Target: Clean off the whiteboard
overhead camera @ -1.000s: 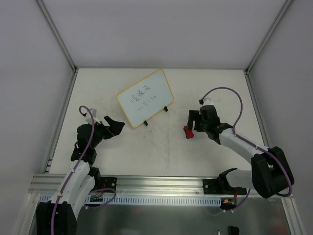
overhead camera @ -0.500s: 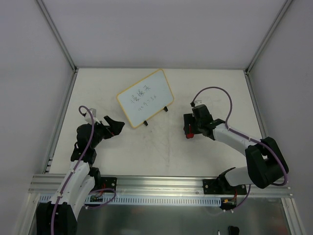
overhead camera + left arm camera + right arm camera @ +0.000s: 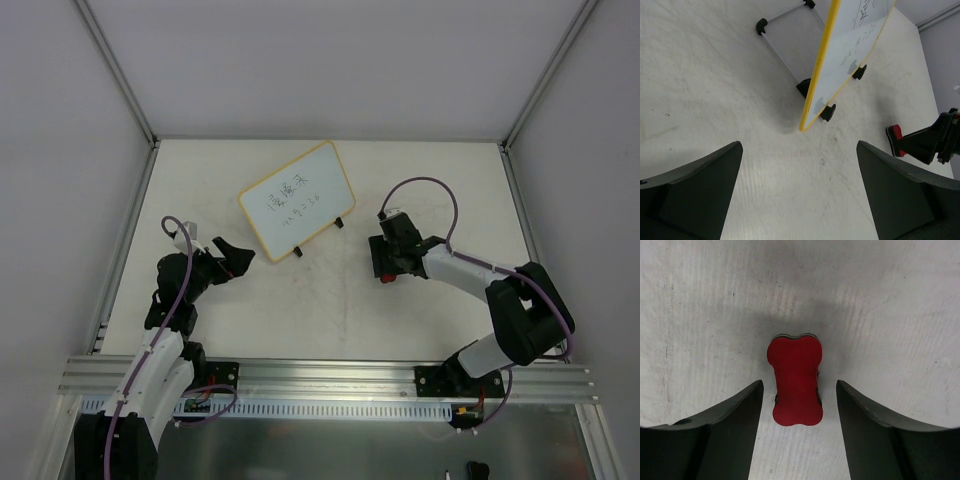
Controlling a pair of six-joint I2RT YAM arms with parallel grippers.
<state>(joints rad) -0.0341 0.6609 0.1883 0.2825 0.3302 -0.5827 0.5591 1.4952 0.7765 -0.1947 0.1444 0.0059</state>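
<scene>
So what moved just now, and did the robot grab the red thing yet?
The right hand slid left and came over the red eraser, which now sits between its open fingers, not yet gripped. The eraser itself did not move. The left hand stayed put, open, and the whiteboard stands in the same place with its writing still on.
</scene>
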